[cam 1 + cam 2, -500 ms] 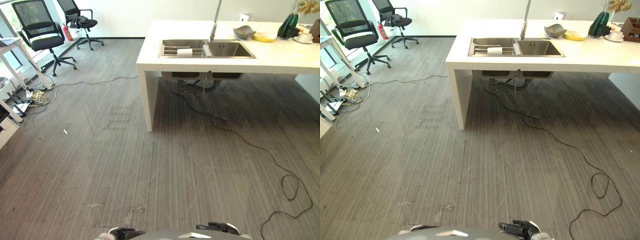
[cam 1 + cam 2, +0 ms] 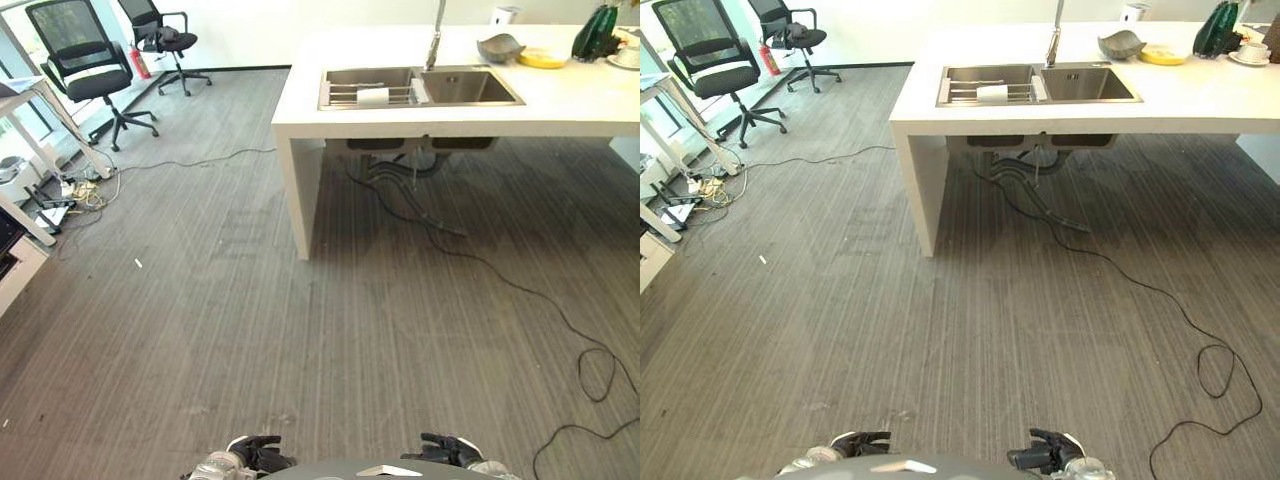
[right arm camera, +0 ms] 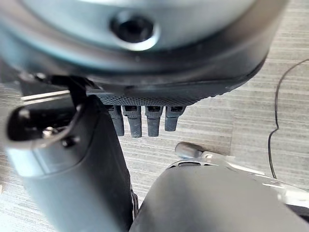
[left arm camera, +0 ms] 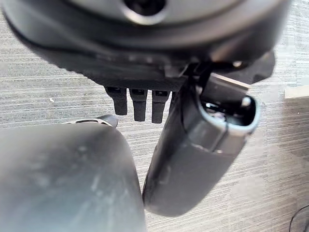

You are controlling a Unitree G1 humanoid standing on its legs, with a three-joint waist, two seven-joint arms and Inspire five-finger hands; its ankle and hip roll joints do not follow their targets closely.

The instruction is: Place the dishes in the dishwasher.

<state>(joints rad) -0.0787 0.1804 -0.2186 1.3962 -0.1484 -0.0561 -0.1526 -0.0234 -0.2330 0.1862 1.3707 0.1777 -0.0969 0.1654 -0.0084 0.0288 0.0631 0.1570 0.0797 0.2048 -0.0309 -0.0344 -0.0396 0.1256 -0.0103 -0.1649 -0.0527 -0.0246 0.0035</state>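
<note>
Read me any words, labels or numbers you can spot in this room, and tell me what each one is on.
None: no text here can be read.
Fire extinguisher by the office chairs: any label is too small to read.
White box at the back of the counter: too small to show any lettering.

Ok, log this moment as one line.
stage: standing away from counter; left hand: open, empty; right hand: open, empty; dishes: grey bowl, yellow plate on counter beside sink
</note>
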